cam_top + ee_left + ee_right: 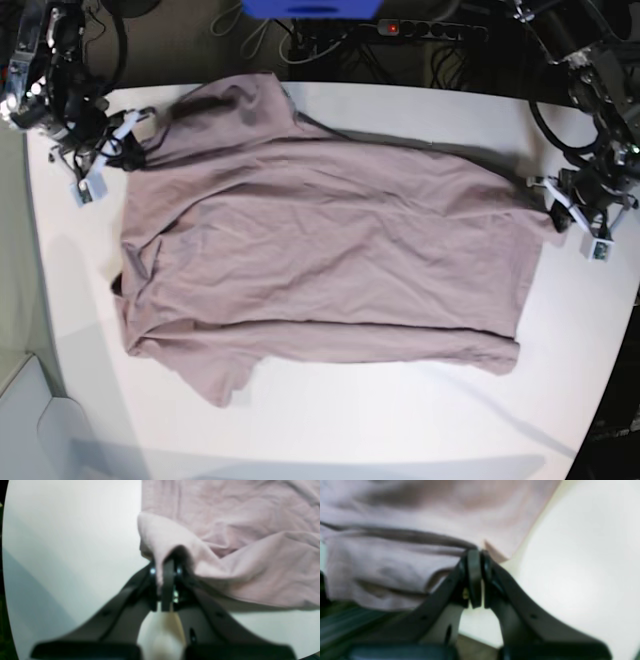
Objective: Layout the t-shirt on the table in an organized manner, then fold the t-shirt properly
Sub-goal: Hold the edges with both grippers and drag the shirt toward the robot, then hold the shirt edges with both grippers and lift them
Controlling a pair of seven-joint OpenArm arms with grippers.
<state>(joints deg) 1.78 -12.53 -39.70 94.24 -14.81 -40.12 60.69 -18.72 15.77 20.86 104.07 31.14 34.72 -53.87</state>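
The mauve-brown t-shirt [320, 260] lies spread out across the white table [400, 420], wrinkled, with one sleeve at the near left. My left gripper [555, 212] is at the shirt's right edge. In the left wrist view it [165, 566] is shut on a raised fold of the t-shirt [237, 517]. My right gripper [128, 152] is at the shirt's far-left edge. In the right wrist view its jaws [477, 555] are closed together on the hem of the t-shirt [420, 517], beside bare table [582, 567].
Beyond the table's far edge lie a power strip [420, 30], cables and a blue object [310, 8]. The table's left edge runs close to my right arm. White tabletop [70, 530] shows beside the shirt in the left wrist view.
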